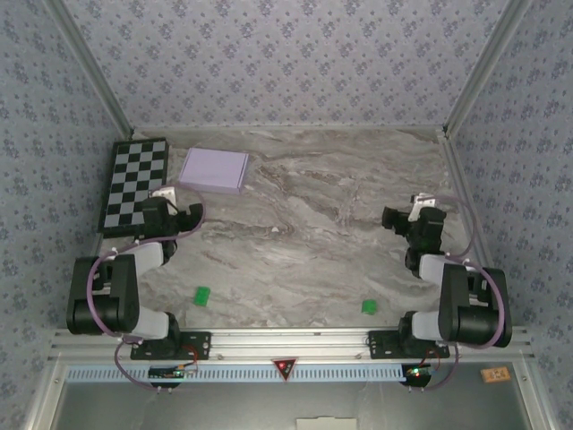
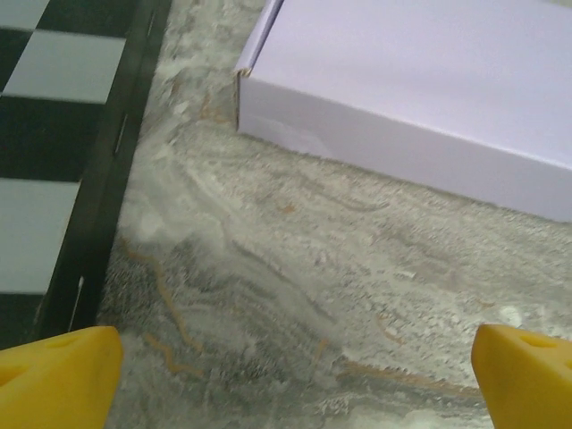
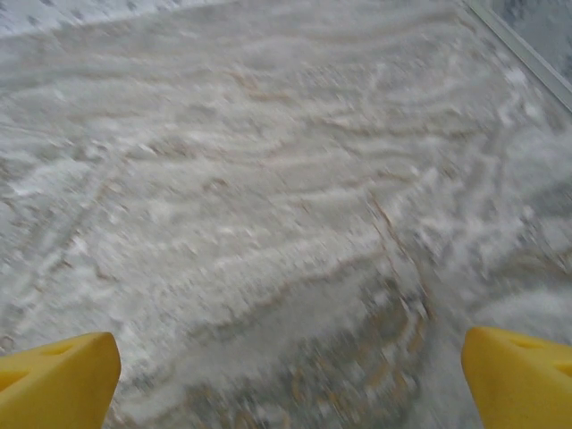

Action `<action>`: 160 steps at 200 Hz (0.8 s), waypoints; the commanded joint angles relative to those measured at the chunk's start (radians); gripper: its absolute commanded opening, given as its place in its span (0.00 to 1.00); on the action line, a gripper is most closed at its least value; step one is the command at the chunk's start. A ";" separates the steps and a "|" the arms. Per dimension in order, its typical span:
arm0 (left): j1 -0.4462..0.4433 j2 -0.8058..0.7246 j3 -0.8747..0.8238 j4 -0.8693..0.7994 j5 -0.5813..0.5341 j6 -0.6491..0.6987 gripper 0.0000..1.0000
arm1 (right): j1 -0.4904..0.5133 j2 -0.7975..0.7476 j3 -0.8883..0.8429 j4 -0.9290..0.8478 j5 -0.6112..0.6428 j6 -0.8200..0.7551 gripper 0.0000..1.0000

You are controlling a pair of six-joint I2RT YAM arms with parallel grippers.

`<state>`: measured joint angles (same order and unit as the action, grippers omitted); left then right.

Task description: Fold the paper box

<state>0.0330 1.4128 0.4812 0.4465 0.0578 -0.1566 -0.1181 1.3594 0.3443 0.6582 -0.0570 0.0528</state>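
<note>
The paper box (image 1: 214, 169) lies folded shut, lavender; left fingers (image 2: 54, 375) and right fingers (image 3: 54, 380) spread, empty.

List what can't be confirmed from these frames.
- paper box, top view: too small to see whether flaps are tucked.
- Same box, left wrist view: far and right sides cut off by frame edges.
- green tags, top view: too small to identify.
- table, right wrist view: blurred.

Blue-grey floral wallpaper (image 1: 286, 63) lines three walls — below, a grey-veined marble-look tabletop (image 1: 313, 251), evenly lit.
</note>
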 commanded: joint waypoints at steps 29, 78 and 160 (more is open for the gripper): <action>0.038 -0.028 -0.011 0.087 0.091 0.044 1.00 | 0.063 0.161 0.039 0.161 0.033 -0.072 1.00; 0.085 0.017 -0.049 0.255 0.077 0.070 1.00 | 0.083 0.172 0.038 0.192 0.088 -0.076 1.00; 0.023 0.121 -0.069 0.369 0.065 0.146 1.00 | 0.088 0.175 0.038 0.193 0.094 -0.079 1.00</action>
<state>0.0624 1.5265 0.4156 0.7506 0.1421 -0.0437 -0.0353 1.5356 0.3637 0.8288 0.0154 -0.0093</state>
